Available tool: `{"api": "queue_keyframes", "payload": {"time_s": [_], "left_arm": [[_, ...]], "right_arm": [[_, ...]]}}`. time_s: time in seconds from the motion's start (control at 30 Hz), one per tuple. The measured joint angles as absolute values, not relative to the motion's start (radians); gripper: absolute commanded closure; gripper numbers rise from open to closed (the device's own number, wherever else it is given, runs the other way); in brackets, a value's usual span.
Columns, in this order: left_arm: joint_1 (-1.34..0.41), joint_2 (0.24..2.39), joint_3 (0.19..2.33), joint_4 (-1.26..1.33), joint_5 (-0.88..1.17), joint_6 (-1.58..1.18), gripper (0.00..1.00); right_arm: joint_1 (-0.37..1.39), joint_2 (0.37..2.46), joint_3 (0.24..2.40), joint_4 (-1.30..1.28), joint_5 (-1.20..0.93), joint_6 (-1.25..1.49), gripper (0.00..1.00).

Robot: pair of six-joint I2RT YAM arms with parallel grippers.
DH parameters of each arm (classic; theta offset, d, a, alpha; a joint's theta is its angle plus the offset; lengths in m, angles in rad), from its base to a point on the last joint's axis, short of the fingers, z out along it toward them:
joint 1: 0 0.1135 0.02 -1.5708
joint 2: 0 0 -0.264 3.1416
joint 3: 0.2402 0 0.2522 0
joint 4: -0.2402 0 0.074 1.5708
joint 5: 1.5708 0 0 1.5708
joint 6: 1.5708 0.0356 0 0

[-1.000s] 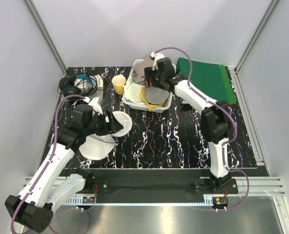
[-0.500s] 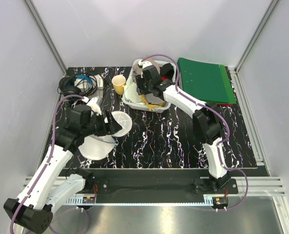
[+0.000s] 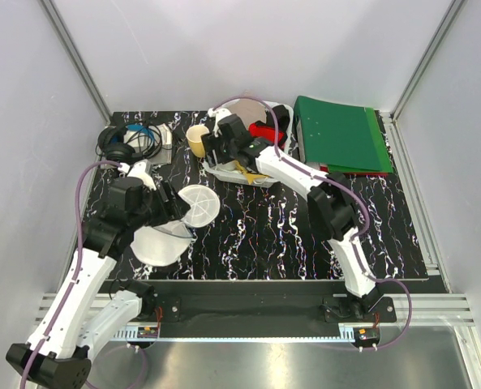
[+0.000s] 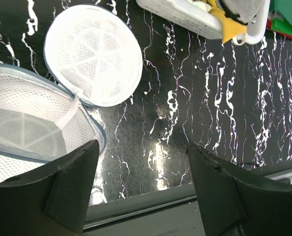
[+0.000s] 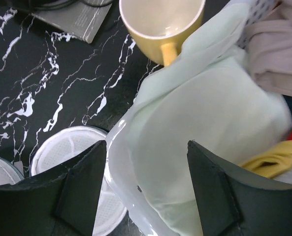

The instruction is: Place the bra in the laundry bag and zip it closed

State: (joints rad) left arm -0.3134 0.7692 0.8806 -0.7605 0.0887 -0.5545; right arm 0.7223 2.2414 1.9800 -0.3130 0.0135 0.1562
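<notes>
- While the left gripper (image 4: 143, 162) hangs spread and empty above the laundry bag (image 4: 22, 98), the bag's lid (image 4: 94, 61) lies flipped open beside it.
- Right gripper (image 5: 146, 162), its 2 fingers spread, hovers over pale fabric, probably the bra (image 5: 205, 113), in the white basket (image 4: 180, 19) beside a yellow mug (image 5: 160, 19).

left end effector (image 4: 143, 164): jaws apart, arm bent | right end effector (image 5: 146, 162): jaws apart, arm stretched forward
</notes>
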Motion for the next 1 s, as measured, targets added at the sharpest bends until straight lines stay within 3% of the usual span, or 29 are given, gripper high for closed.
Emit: {"api": "queue_keyframes", "payload": {"time_s": [0.13,0.3,0.33,0.4,0.43,0.47,0.77,1.0], "left_arm": [[-0.303,0.765,0.886,-0.767,0.086,-0.554,0.23],[-0.297,0.765,0.886,-0.776,0.082,-0.554,0.23],[-0.295,0.765,0.886,-0.777,0.082,-0.554,0.23],[-0.294,0.765,0.886,-0.777,0.082,-0.554,0.23],[-0.294,0.765,0.886,-0.777,0.082,-0.554,0.23],[-0.293,0.764,0.886,-0.777,0.082,-0.554,0.23],[-0.293,0.760,0.890,-0.777,0.097,-0.557,0.23],[-0.293,0.740,0.890,-0.777,0.126,-0.574,0.23]], "right_arm": [[0.730,2.291,1.999,-0.313,0.007,0.157,0.28],[0.727,2.328,2.055,-0.306,0.038,0.150,0.51],[0.727,2.332,2.063,-0.312,0.051,0.146,0.67],[0.727,2.336,2.069,-0.328,0.070,0.132,0.81],[0.727,2.336,2.071,-0.338,0.076,0.130,0.96],[0.727,2.336,2.072,-0.346,0.086,0.125,1.00],[0.726,2.278,2.123,-0.423,0.103,0.116,1.00],[0.726,1.967,2.012,-0.432,0.048,0.180,1.00]]}}
